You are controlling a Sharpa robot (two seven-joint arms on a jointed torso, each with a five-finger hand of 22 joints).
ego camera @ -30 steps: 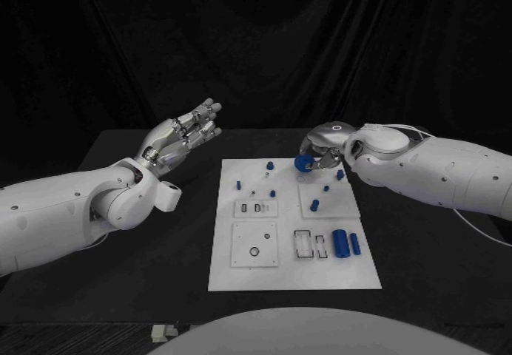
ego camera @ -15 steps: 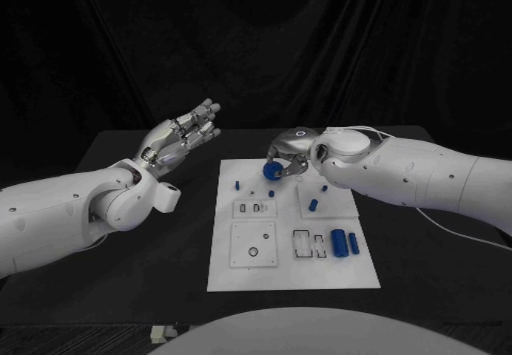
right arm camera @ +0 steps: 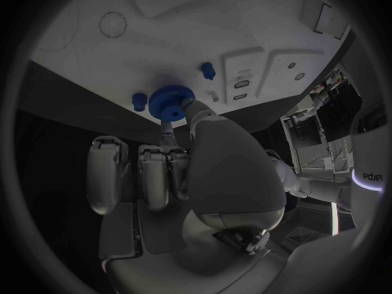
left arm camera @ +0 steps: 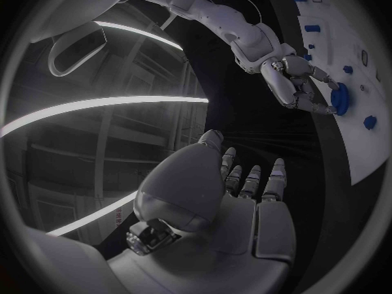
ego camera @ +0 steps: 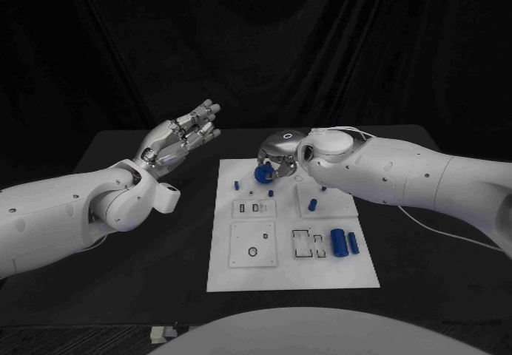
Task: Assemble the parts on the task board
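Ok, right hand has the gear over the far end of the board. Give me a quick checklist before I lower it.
1. Grip on the blue gear: ok, pinched in the right hand fingertips, teeth visible in the right wrist view.
2. Gear over the task board: ok, it hangs above the board's far left part.
3. Gear lined up with its seat: cannot tell, the hand hides the spot beneath it.
4. Nearby small blue pegs: ok, two stand on the board close beside the gear, apart from it.
5. Left hand: ok, raised off the board's left side, fingers apart, holding nothing.
6. Blue cylinders at the near right: ok, well away from the gear.
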